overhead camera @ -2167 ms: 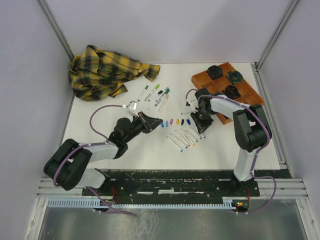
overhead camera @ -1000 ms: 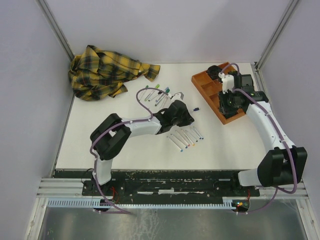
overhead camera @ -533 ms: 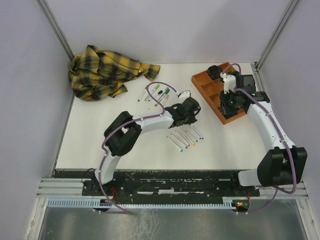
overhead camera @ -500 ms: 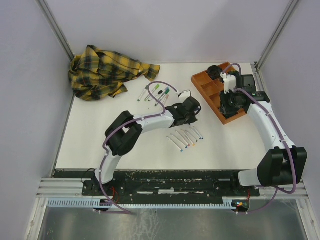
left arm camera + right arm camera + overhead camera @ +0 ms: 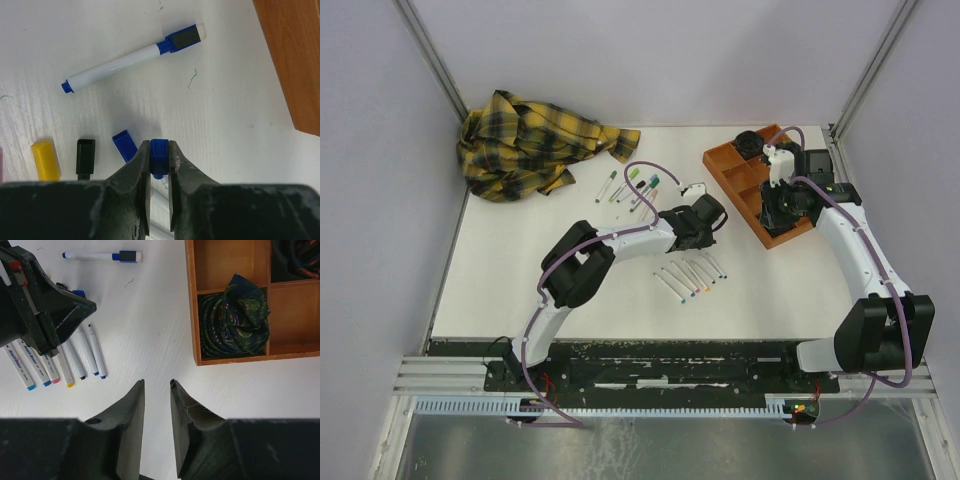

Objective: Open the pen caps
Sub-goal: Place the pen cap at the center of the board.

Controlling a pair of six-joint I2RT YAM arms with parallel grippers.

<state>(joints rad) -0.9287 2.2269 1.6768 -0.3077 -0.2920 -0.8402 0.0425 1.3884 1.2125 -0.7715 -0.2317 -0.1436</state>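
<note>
Got left fingers (image 5: 144,162) pinched shut on a small blue plastic cap (image 5: 160,150), lower centre of the left wrist view. Can't tell whether it touches the white bench (image 5: 225,125).

Seeing three more loose caps on the bench just left of it: second blue cap (image 5: 125,146), black square cap (image 5: 85,156), yellow rounded cap (image 5: 45,160). Above them, seeing one white pen with blue cap on (image 5: 132,59), lying tilted.

Top view puts the pinch near frame centre, between the row of uncapped white pens (image 5: 690,275) below and the cluster of capped pens (image 5: 635,188) upper left.

Reading right fingers (image 5: 134,407) as narrowly parted with nothing between, hanging over bare bench just beside the lower-left corner of the orange compartment tray (image 5: 192,305). Seeing a dark patterned fabric bundle (image 5: 232,315) in the nearest tray compartment.

Noting a crumpled yellow plaid cloth (image 5: 535,140) upper left of the top view.
</note>
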